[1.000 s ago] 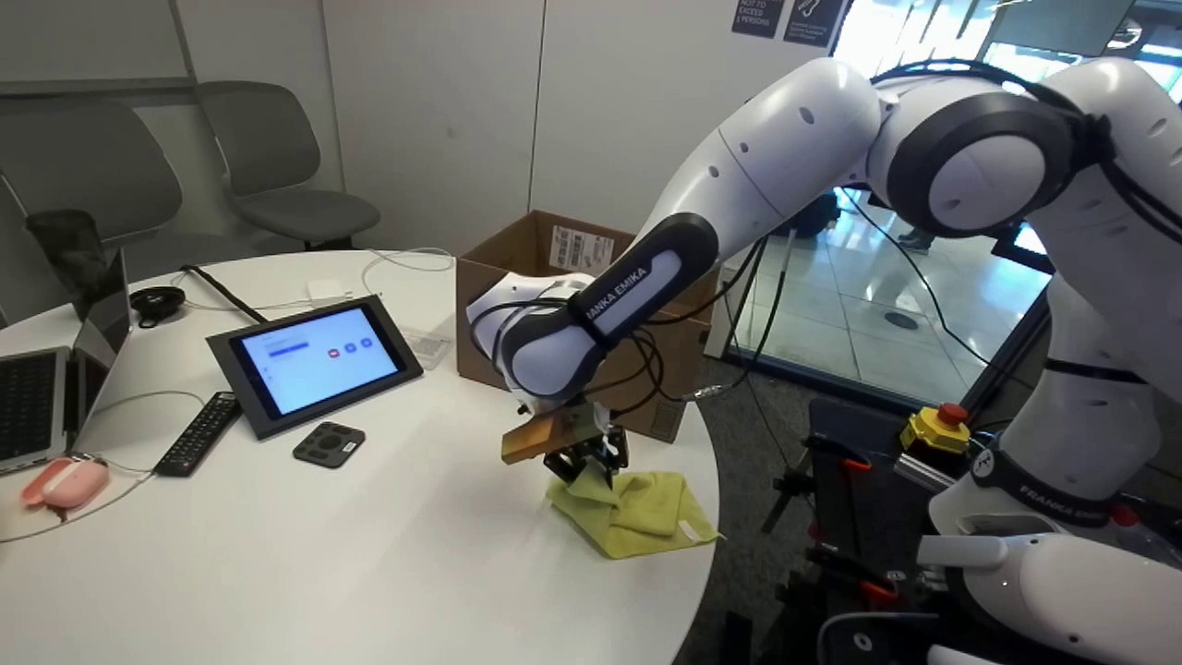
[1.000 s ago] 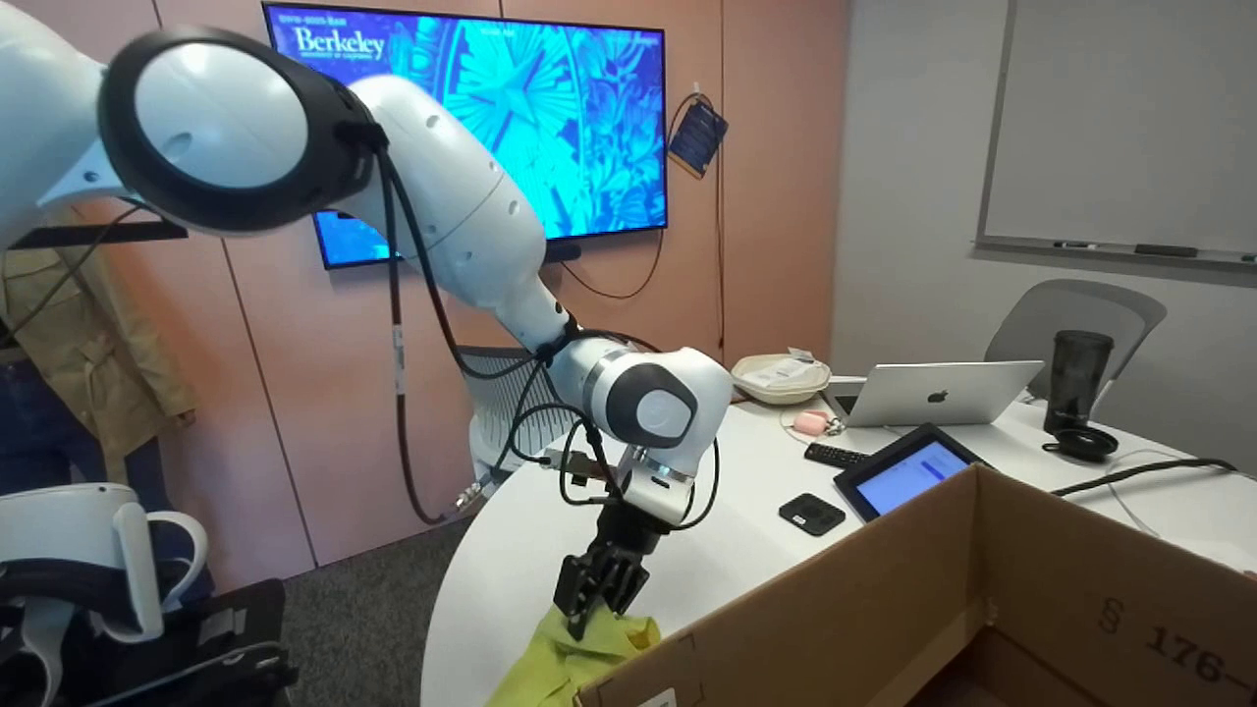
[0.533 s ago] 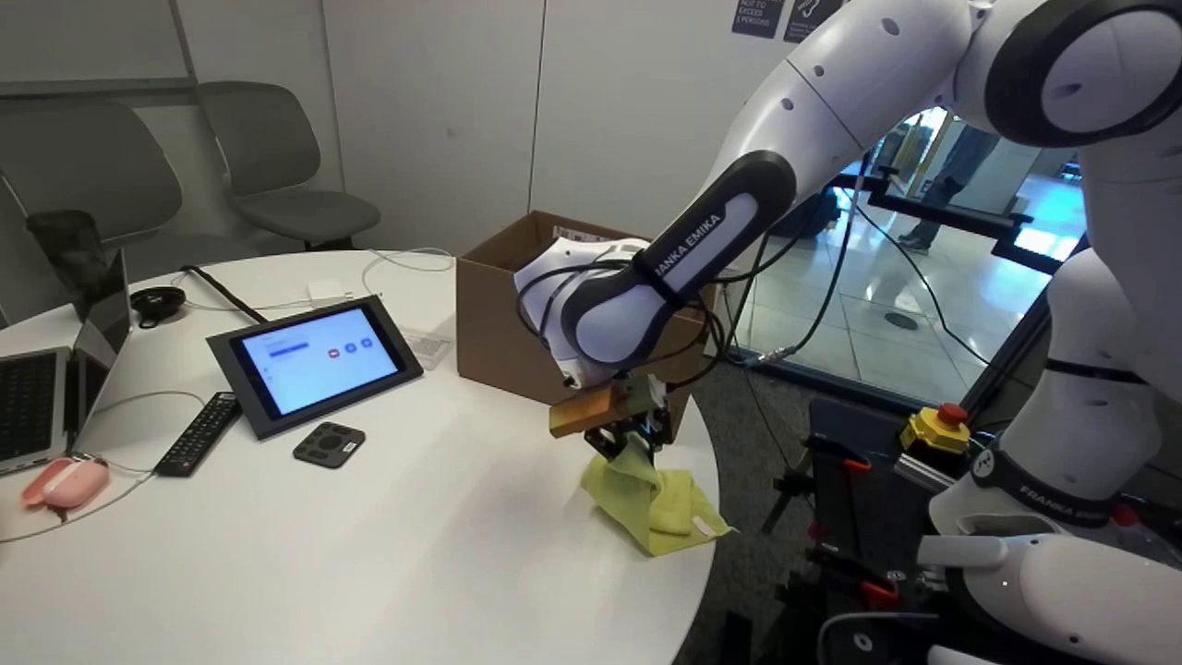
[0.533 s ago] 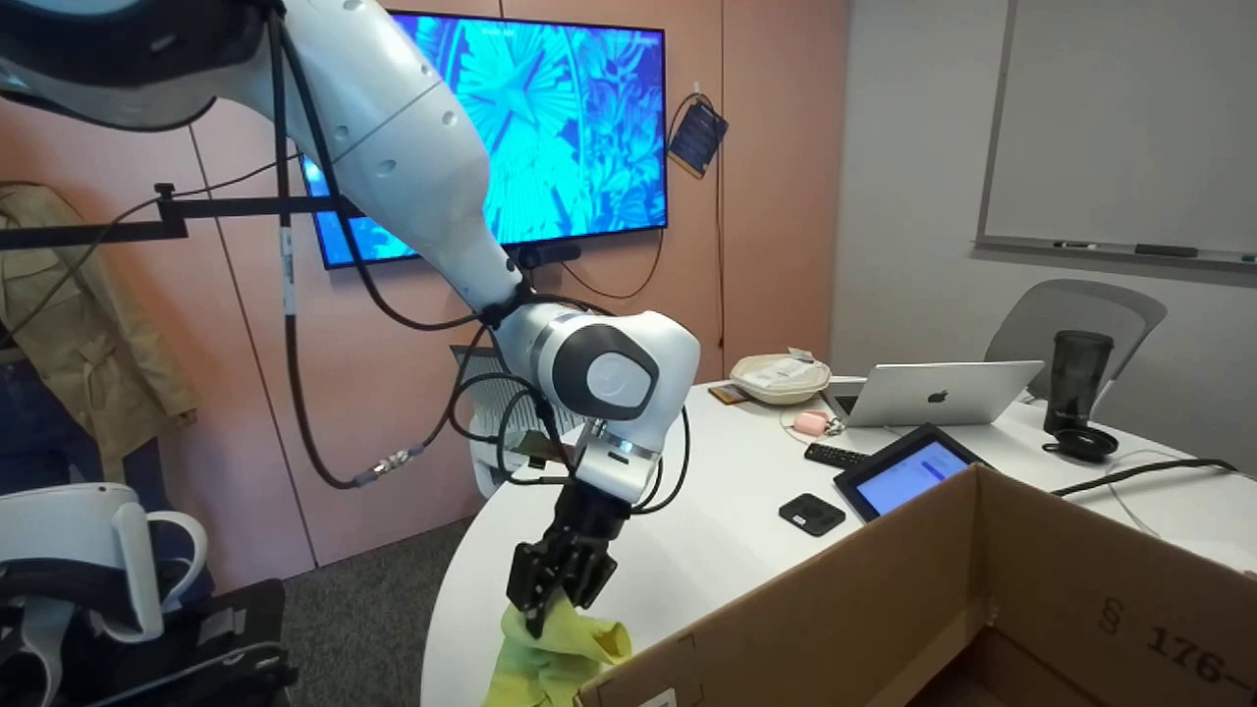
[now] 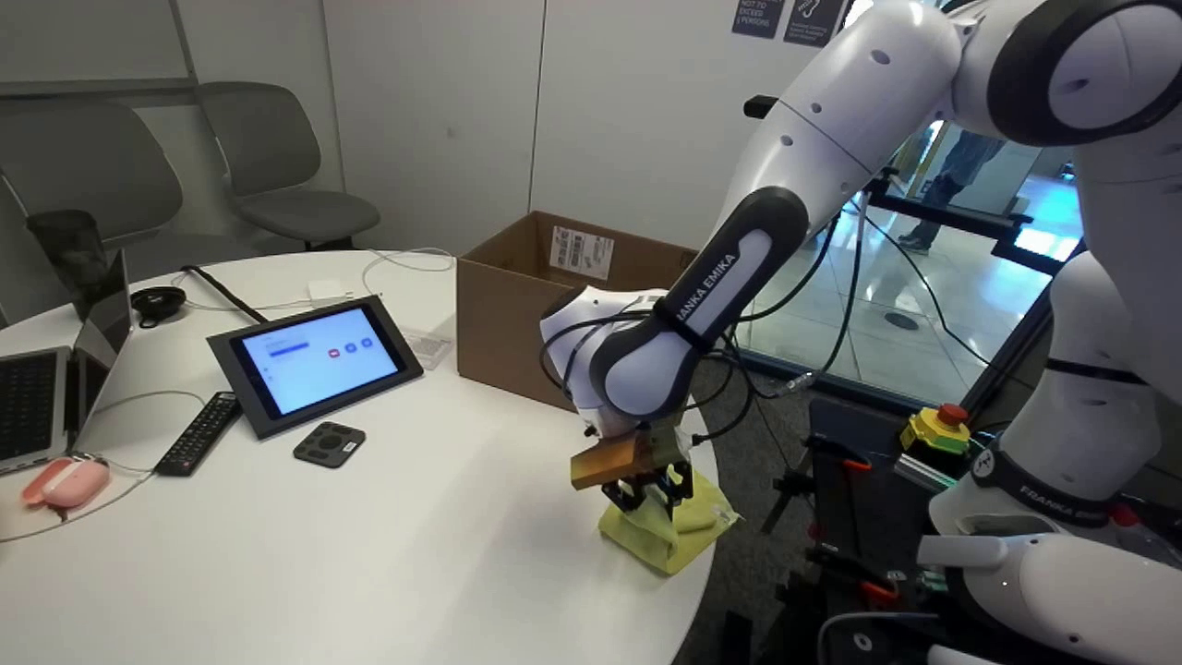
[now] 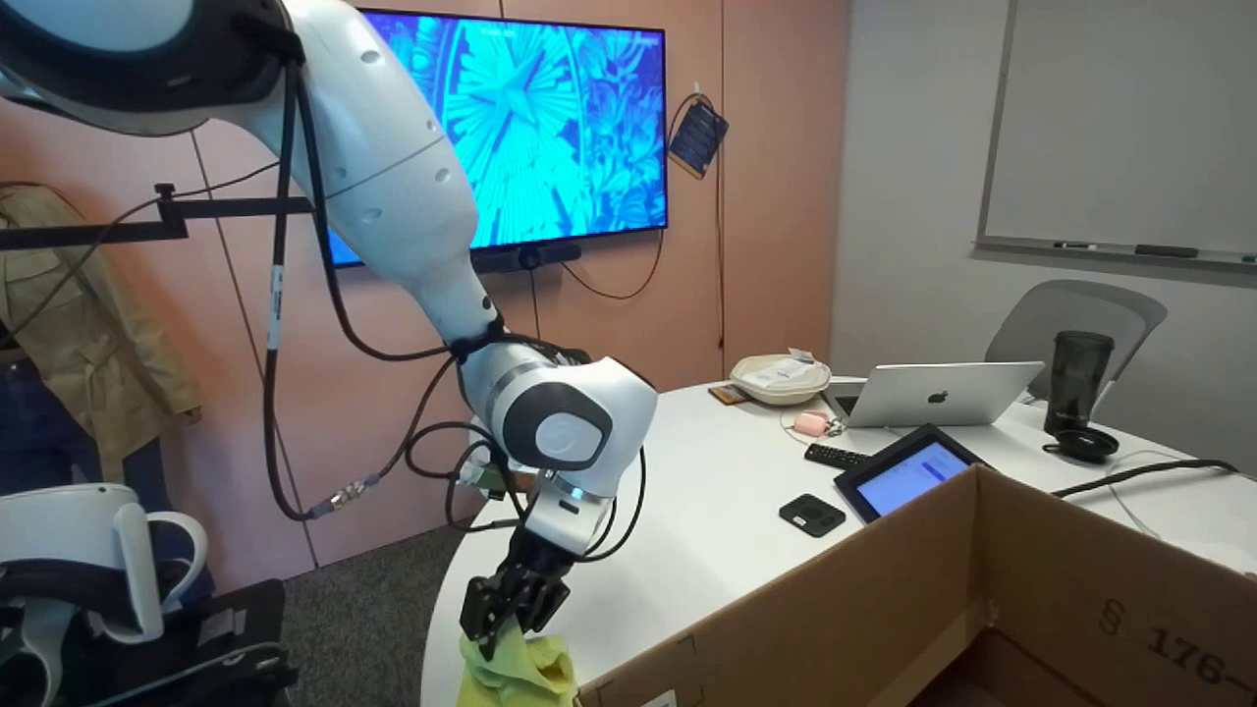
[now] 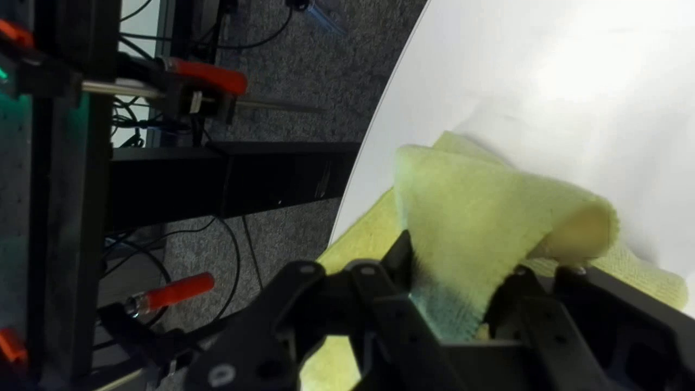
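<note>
My gripper [image 7: 461, 271] pinches a raised fold of the yellow-green cloth [image 7: 478, 206] between its fingers, while the cloth's lower part lies on the white table [image 5: 443, 554], close to the curved edge. Near the cloth, an open cardboard box [image 5: 503, 323] stands on the table. Farther out I see a black square device [image 5: 330, 444], a tablet [image 5: 319, 360] with its screen lit, a remote control [image 5: 198, 434] and, beyond those, an open laptop [image 6: 943, 393].

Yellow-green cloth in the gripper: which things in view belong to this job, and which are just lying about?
In the job: yellow-green cloth; gripper, shut on it.

Probably just lying about: touchscreen; remote control; laptop; pink case; perhaps cardboard box.
</note>
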Motion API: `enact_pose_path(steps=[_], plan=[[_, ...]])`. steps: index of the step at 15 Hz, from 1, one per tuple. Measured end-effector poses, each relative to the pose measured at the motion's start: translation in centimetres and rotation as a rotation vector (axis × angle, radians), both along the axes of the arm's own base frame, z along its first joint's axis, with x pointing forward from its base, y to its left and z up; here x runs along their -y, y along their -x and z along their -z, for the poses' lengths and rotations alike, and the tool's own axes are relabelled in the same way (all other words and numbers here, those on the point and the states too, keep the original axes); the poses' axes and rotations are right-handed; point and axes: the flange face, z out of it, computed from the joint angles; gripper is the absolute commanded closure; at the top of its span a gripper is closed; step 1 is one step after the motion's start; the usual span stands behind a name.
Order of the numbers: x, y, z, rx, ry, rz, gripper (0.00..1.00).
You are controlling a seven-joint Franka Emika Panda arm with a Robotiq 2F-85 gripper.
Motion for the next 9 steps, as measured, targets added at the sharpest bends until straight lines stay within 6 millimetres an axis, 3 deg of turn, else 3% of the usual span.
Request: enact_pose_path(steps=[2,5,6,7,9], plan=[[-0.1,0.3,1.9,0.01,-0.034,0.028,0.94],[1.7,0.6,4.0,0.018,-0.055,0.088,0.93],[2.5,0.7,4.5,0.015,-0.056,0.105,0.86],[3.3,0.9,4.8,0.008,-0.054,0.12,0.68],[4.5,1.2,5.0,0.0,-0.052,0.142,0.53]])
